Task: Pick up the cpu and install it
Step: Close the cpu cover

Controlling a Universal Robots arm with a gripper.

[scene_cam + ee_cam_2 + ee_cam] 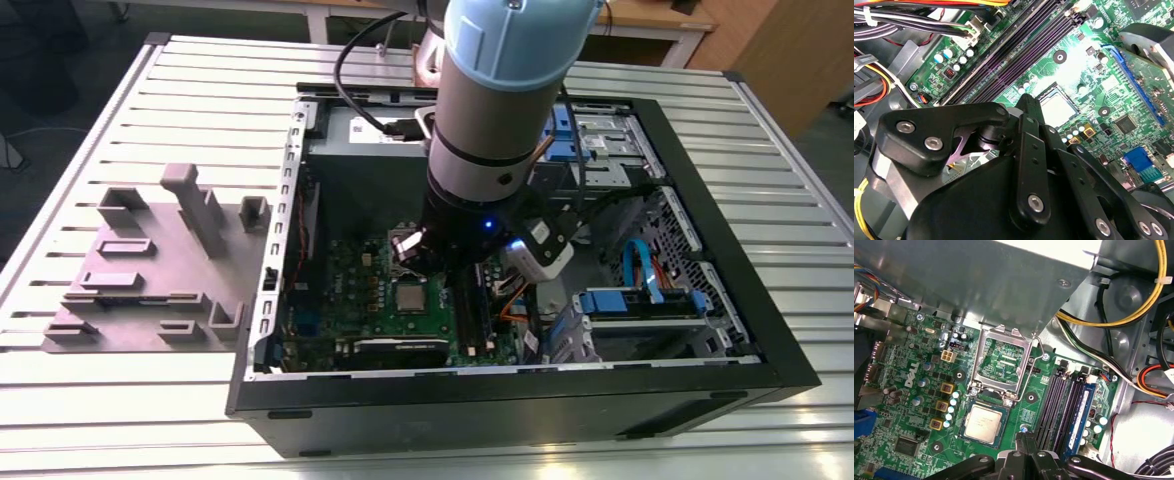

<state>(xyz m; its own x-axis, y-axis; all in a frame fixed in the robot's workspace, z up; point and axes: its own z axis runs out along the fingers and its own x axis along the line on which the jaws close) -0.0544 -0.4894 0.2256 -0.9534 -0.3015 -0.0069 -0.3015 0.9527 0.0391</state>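
Jaws look shut on the gripper [1024, 437], tips together, nothing between them.

Exterior view: I see the arm reaching down into the open computer case [534, 395], over the motherboard [374, 290]. The cpu [407, 297] lies flat in its socket, just to the exterior view's left of the gripper. Case walls ring the board. A drive cage [627, 310] crowds the exterior view's right. A grey fixture [147, 260] sits outside the case on the slatted table [120, 400].

First wrist view: cpu [985, 422] is seated square, edges parallel to the socket. The hinged frame [1001, 360] stands open just beside it. Gripper tips are between the cpu and the memory slots [1059, 405], no contact that I can see. Cables [1114, 320] bunch at the case wall.

Second wrist view: cpu [1059, 107] shows past the gripper, bare board around it, memory slots [1014, 50] running alongside.
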